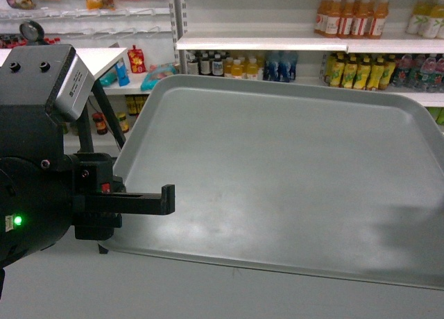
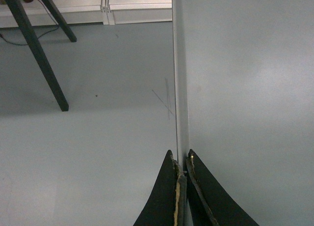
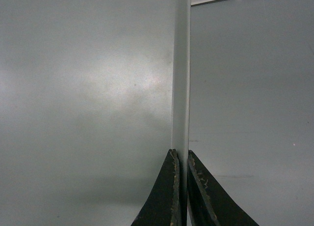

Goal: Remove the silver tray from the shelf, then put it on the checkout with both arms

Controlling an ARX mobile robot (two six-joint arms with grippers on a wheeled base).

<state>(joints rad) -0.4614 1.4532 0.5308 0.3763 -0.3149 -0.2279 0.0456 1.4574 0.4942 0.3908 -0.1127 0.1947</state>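
The silver tray (image 1: 277, 166) is a big flat grey-green rectangle that fills the head view, tilted slightly and held by its side rims. My left gripper (image 1: 168, 201) is shut on its left rim, with one black finger lying over the tray floor. In the left wrist view that gripper (image 2: 182, 159) pinches the thin rim, with the tray (image 2: 245, 88) to its right. My right gripper (image 3: 181, 155) is shut on the opposite rim of the tray (image 3: 88, 88); it is outside the head view. The grey floor lies below the tray's near edge. The white shelf (image 1: 263, 43) stands behind.
Bottled drinks (image 1: 350, 17) and juice bottles (image 1: 357, 71) line the shelf boards behind the tray. More snack packets (image 1: 137, 59) hang at the back left. Black stand legs (image 2: 39, 59) rise from the grey floor beyond the counter edge on the left.
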